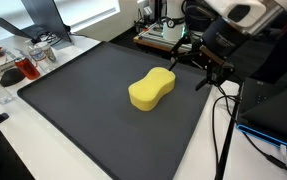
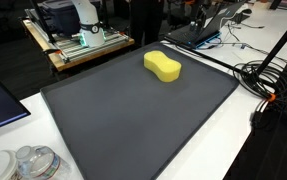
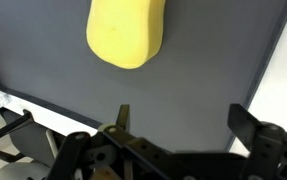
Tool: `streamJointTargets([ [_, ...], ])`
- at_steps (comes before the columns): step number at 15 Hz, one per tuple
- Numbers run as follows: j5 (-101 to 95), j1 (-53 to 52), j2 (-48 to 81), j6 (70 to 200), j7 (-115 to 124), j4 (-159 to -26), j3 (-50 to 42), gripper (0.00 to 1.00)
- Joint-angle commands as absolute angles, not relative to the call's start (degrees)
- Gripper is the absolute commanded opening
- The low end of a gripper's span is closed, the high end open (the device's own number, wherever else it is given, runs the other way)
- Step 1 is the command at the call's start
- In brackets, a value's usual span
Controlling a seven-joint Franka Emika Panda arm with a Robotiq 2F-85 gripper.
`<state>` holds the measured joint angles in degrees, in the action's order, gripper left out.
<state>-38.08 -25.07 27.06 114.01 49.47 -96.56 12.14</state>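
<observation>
My tool (image 3: 131, 122) is released and holds nothing; in the wrist view its two fingers (image 3: 251, 122) stand wide apart. It hangs over the edge of the dark mat (image 3: 203, 70), where the white worktop (image 3: 23, 108) begins. The yellow sponge (image 3: 126, 32) lies flat on the mat, well apart from my tool and to the left of it. In both exterior views the sponge (image 1: 151, 89) (image 2: 162, 66) rests alone on the mat, towards the side nearest my tool (image 1: 191, 62).
</observation>
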Motion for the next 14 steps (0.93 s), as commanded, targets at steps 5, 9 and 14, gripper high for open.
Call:
streamJointTargets([
  [5, -37.72, -30.21, 27.42, 104.95, 48.75, -95.85, 11.28, 1.00],
  [9, -37.85, -30.60, 24.37, 105.38, 49.03, -100.62, 12.26, 1.00],
  [14, -36.04, -29.77, 18.10, 107.47, 50.12, -109.47, 14.30, 1.00],
])
